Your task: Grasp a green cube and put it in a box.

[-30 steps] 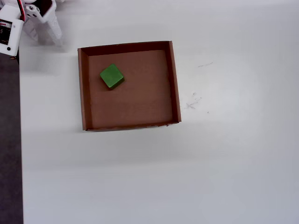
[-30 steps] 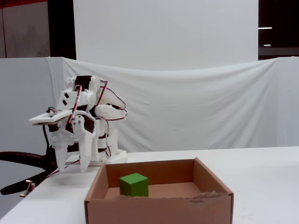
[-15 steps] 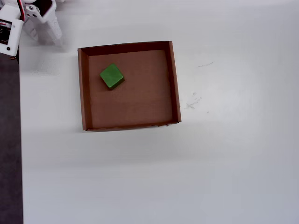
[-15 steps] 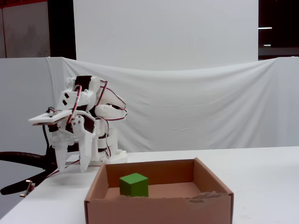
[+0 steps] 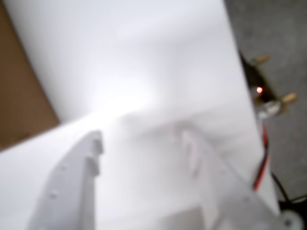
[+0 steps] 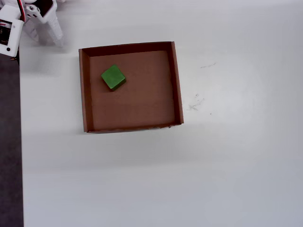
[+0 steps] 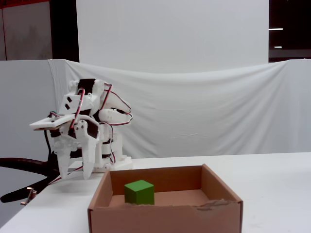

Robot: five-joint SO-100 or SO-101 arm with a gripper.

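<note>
The green cube [image 6: 113, 77] lies inside the brown cardboard box [image 6: 83, 90], in its upper left part in the overhead view. In the fixed view the cube [image 7: 139, 192] rests on the floor of the box [image 7: 160, 218]. My gripper [image 6: 46, 40] is folded back at the table's top left corner, apart from the box. It points down at the table [image 7: 76, 176] with its fingers apart and nothing between them. The wrist view is blurred. It shows the two white fingers [image 5: 141, 136] over bare white table and a brown patch of the box [image 5: 19, 105] at the left edge.
The table's left edge [image 6: 20, 142] runs close to the arm's base, with dark floor beyond. A circuit board with a red light [image 5: 259, 90] and wires sits at that edge. A white cloth [image 7: 204, 111] hangs behind the table. Faint scuff marks [image 6: 195, 101] lie right of the box.
</note>
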